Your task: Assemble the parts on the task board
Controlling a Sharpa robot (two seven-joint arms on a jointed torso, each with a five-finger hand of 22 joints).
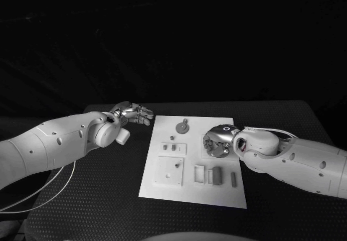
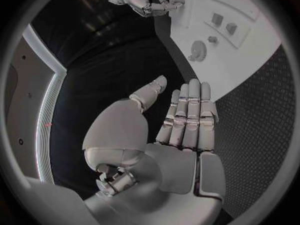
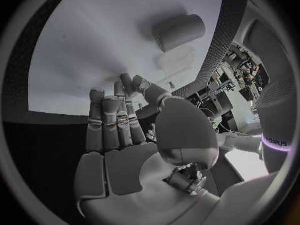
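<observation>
I see left hand (image 1: 134,114) empty, fingers straight, left of board (image 1: 163,187) | right hand (image 1: 219,141) over board's right side, fingers curled, holding small grey peg | grey disc (image 1: 182,128) far end

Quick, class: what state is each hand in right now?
Left hand: open, fingers straight, holding nothing, off the board's edge.
Right hand: partly closed, holding a small grey peg, over the board.
</observation>
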